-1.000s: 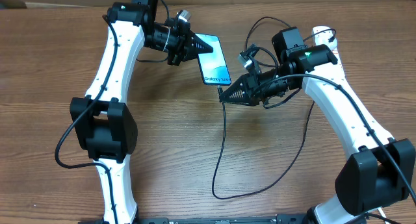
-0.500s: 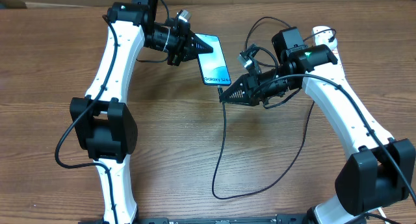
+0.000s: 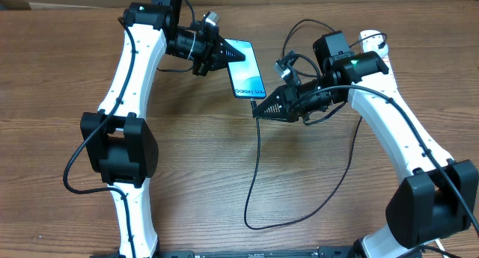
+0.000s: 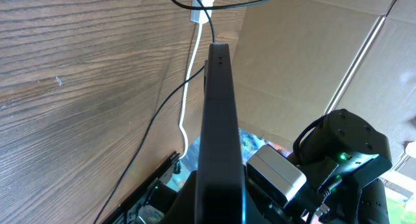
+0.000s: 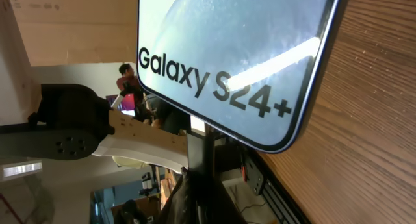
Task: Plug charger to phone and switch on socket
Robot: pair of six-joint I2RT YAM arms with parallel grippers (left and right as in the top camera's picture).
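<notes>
The phone [image 3: 245, 68] has a light-blue screen reading "Galaxy S24+" and is held off the table at the far middle. My left gripper [image 3: 223, 54] is shut on its far end; the left wrist view shows the phone edge-on [image 4: 218, 113]. My right gripper [image 3: 260, 108] is shut on the charger's connector tip [image 5: 198, 152], right at the phone's near short end [image 5: 260, 130]. The black charger cable [image 3: 257, 161] hangs down and loops over the table. The socket is partly hidden behind my right arm; its end and its thick white cord [image 4: 192, 36] show in the left wrist view.
The wooden table [image 3: 60, 101] carries the cable loop [image 3: 299, 217] near the front middle. Cardboard panels [image 4: 305, 49] stand beyond the table's far edge. Both arms crowd the far middle.
</notes>
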